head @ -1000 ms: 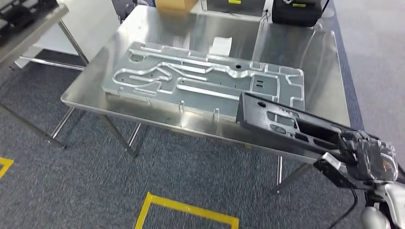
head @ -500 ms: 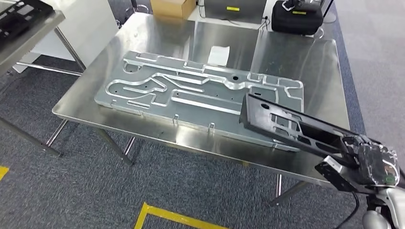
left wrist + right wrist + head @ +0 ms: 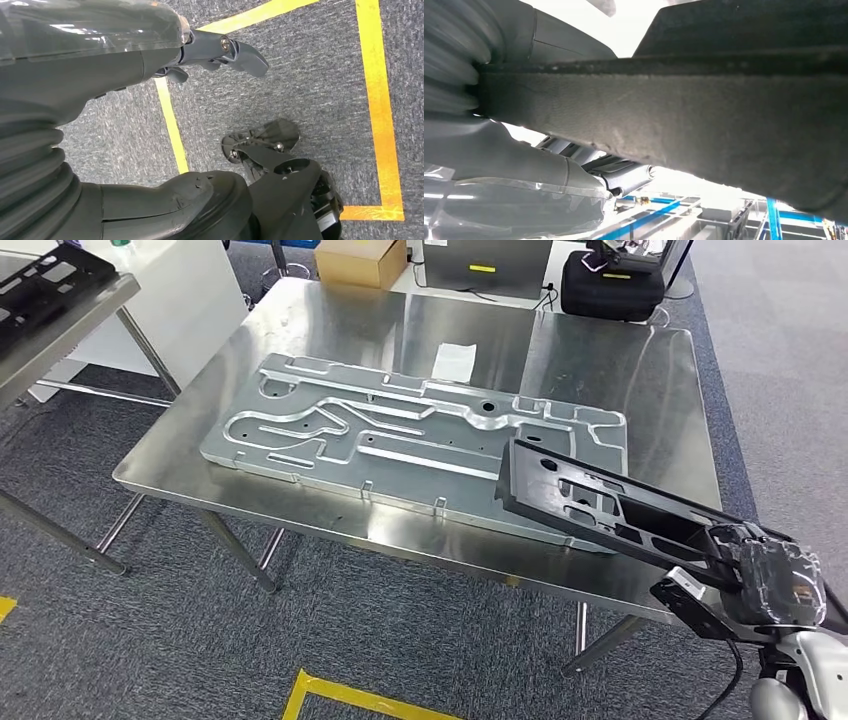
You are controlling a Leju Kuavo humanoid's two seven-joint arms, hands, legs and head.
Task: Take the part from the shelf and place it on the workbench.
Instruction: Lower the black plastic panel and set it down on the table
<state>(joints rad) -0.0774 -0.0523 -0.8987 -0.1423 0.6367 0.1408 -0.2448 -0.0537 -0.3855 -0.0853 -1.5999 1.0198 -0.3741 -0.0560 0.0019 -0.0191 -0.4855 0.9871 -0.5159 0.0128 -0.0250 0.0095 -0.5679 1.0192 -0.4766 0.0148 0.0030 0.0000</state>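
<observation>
My right hand (image 3: 762,575) grips the near end of a long black part (image 3: 600,507) with cut-out slots, at the lower right of the head view. The part's far end hangs over the right front corner of the steel workbench (image 3: 600,360), just above a large machined aluminium plate (image 3: 400,435) lying there. The right wrist view has the black part (image 3: 704,120) close up across the hand (image 3: 514,165). My left hand (image 3: 125,55) hangs over the grey carpet, fingers apart and holding nothing.
A white paper (image 3: 455,360) lies behind the plate. A cardboard box (image 3: 362,260) and a black case (image 3: 615,285) stand beyond the bench. At the far left is another table (image 3: 60,330) with a black part (image 3: 45,285). Yellow tape (image 3: 380,702) marks the carpet.
The whole view has shifted as the camera tilted up a little. The black part now reaches a little further over the bench corner, still gripped by my right hand.
</observation>
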